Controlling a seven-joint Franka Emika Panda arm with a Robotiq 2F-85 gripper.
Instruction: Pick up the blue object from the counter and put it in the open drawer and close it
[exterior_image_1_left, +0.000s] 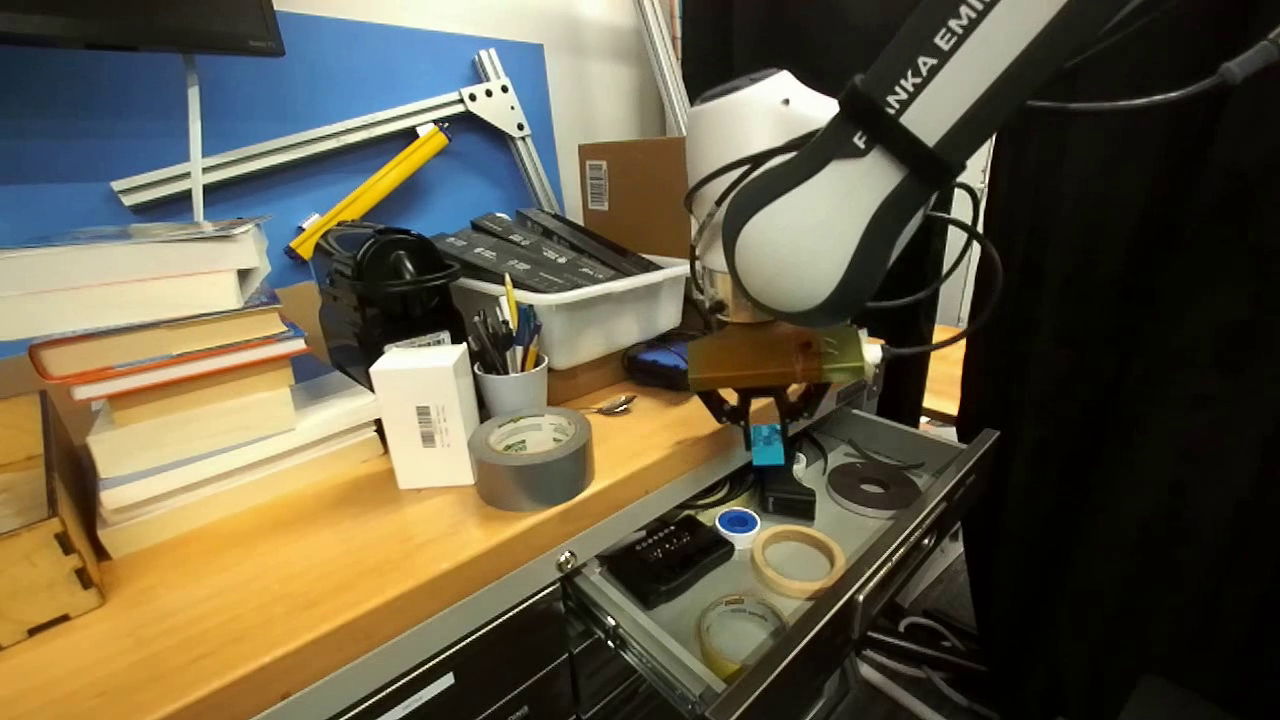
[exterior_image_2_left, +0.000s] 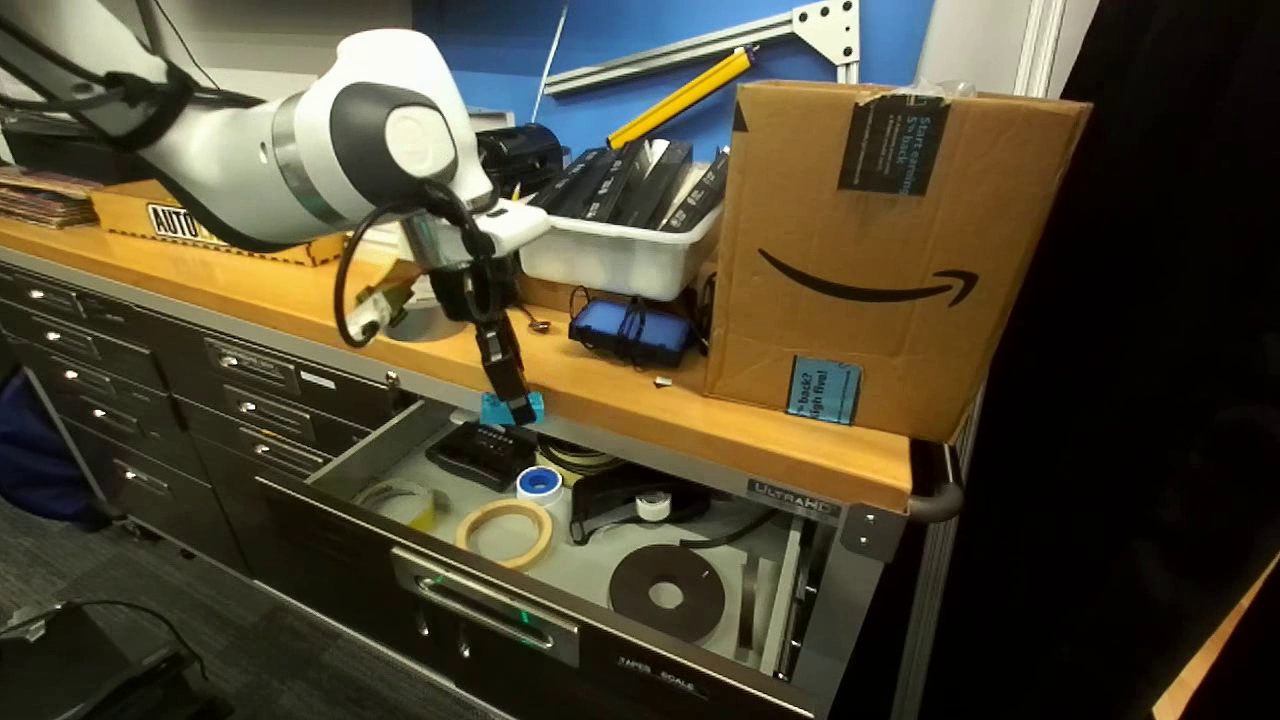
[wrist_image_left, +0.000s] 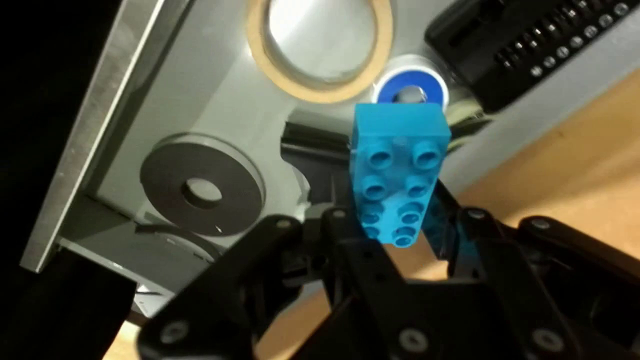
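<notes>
The blue object is a light-blue toy brick with studs, seen in both exterior views (exterior_image_1_left: 768, 446) (exterior_image_2_left: 494, 408) and the wrist view (wrist_image_left: 400, 150). My gripper (exterior_image_1_left: 767, 432) is shut on it, with a finger on each side; the gripper also shows in an exterior view (exterior_image_2_left: 512, 395) and the wrist view (wrist_image_left: 395, 215). The brick hangs in the air above the open drawer (exterior_image_1_left: 880, 560), near the front edge of the counter (exterior_image_1_left: 300, 560). The drawer also shows in an exterior view (exterior_image_2_left: 330, 522) and the wrist view (wrist_image_left: 215, 85).
In the drawer lie a black device (exterior_image_1_left: 668, 555), a blue-and-white roll (exterior_image_1_left: 738, 526), a tan tape ring (exterior_image_1_left: 833, 575), a clear tape roll (exterior_image_1_left: 715, 650) and a dark roll (exterior_image_2_left: 690, 590). On the counter stand a grey tape roll (exterior_image_1_left: 535, 480), a white box (exterior_image_1_left: 425, 415) and a cardboard box (exterior_image_2_left: 880, 350).
</notes>
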